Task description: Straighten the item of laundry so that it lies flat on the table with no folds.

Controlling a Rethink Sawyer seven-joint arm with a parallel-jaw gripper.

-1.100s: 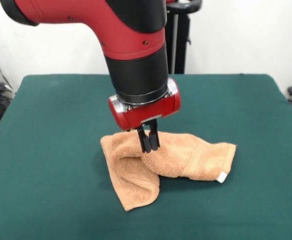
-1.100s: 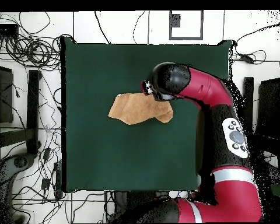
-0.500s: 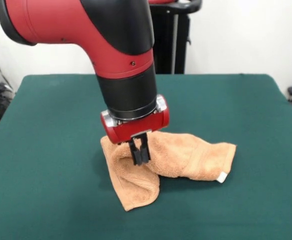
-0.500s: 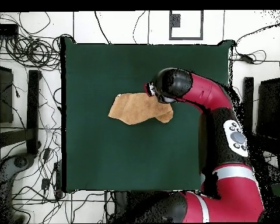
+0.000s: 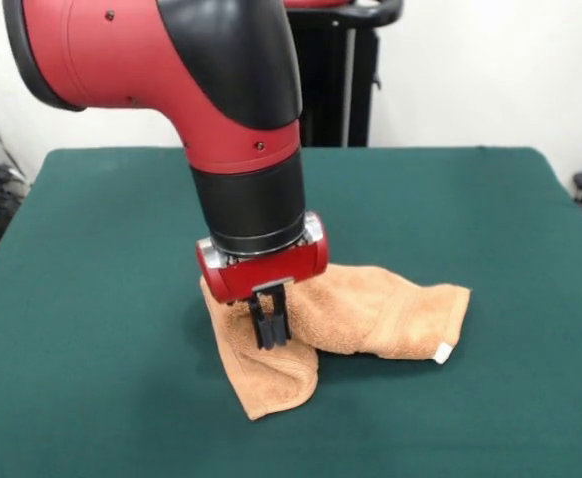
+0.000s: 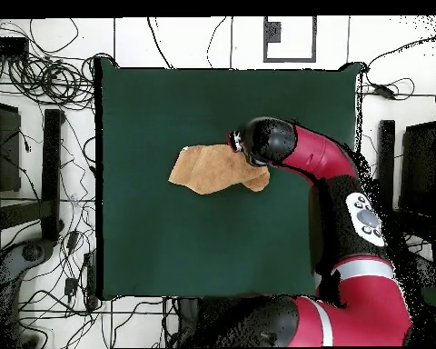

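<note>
Clearly the hand towel (image 5: 346, 324) is soft, light terry cloth: it slumps, bunches, and will drape and trail from whatever point is lifted, so it needs to be taken by an edge or corner, not by its bulk. Nearest the camera, just below and in front of the gripper (image 5: 270, 334), a doubled flap hangs down to a rounded, rolled fold resting on the green table (image 5: 92, 299). The gripper itself points straight down, its two black fingers (image 5: 261, 329) drawn close together with the tips pressed into the nap right above that fold; they look closed on a pinch of the towel, though the cloth hides how much they hold. Off to the side of the gripper, the rest of the towel stretches away as a thick humped band ending in a stitched border with a small white tag (image 5: 441, 353) at its near corner. Judging by this, the tagged corner and the folded flap's lowest corner are the better grips for pulling it flat. Beyond the gripper, bare felt runs to the far edge.
</note>
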